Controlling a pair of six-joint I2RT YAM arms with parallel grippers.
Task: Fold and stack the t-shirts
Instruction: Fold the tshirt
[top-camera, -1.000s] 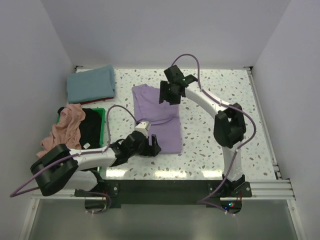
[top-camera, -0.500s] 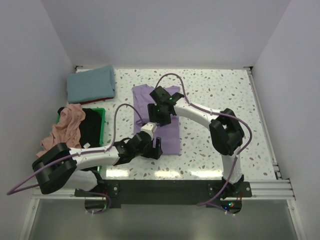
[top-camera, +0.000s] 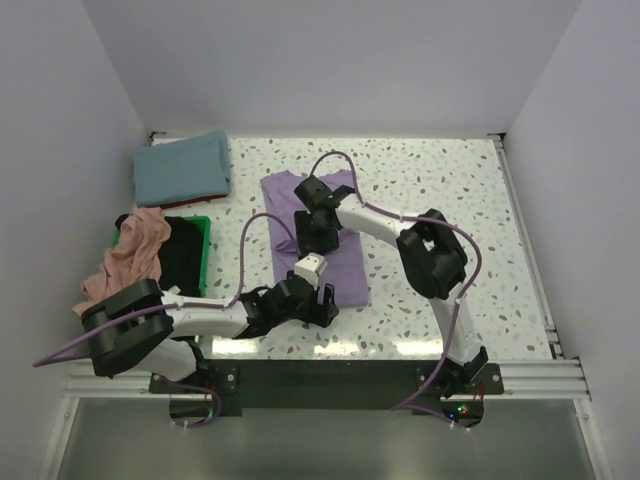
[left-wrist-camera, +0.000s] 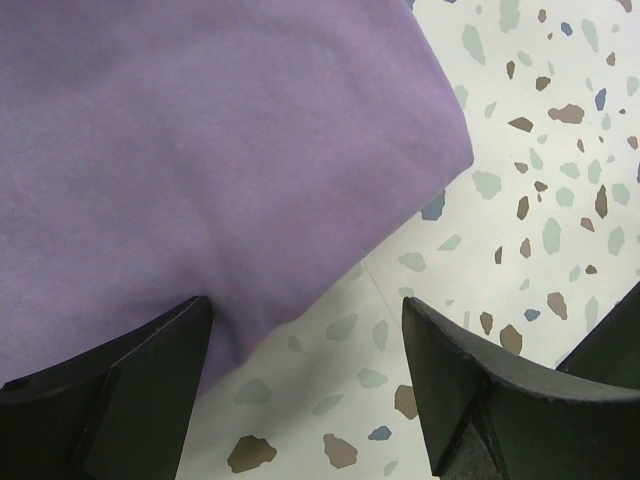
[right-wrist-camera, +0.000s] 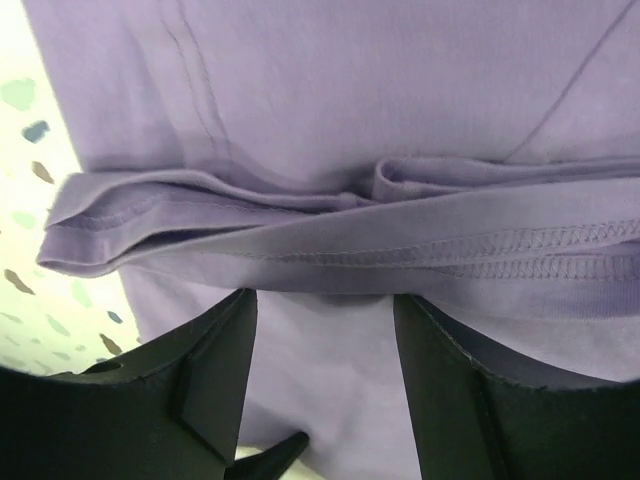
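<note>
The lavender t-shirt (top-camera: 345, 262) lies part-folded in the middle of the table. My left gripper (top-camera: 316, 304) is open at its near edge. In the left wrist view (left-wrist-camera: 305, 370) one finger (left-wrist-camera: 130, 390) touches the cloth edge (left-wrist-camera: 200, 150) and the other (left-wrist-camera: 480, 390) is over bare table. My right gripper (top-camera: 312, 228) is open and low over the shirt's middle. In the right wrist view (right-wrist-camera: 325, 350) its jaws straddle flat cloth just below a bunched hem fold (right-wrist-camera: 350, 235). The teal t-shirt (top-camera: 183, 168) lies folded at the back left. The salmon t-shirt (top-camera: 128, 258) and the black t-shirt (top-camera: 182, 258) are at the left.
The green bin (top-camera: 206, 222) stands at the left edge and holds the black shirt, with the salmon one draped over its rim. White walls close the left, back and right. Speckled tabletop (top-camera: 450, 190) shows to the right of the lavender shirt.
My right gripper has come from the shirt's far end toward me to its middle. My left gripper has slid right along the shirt's near edge.
</note>
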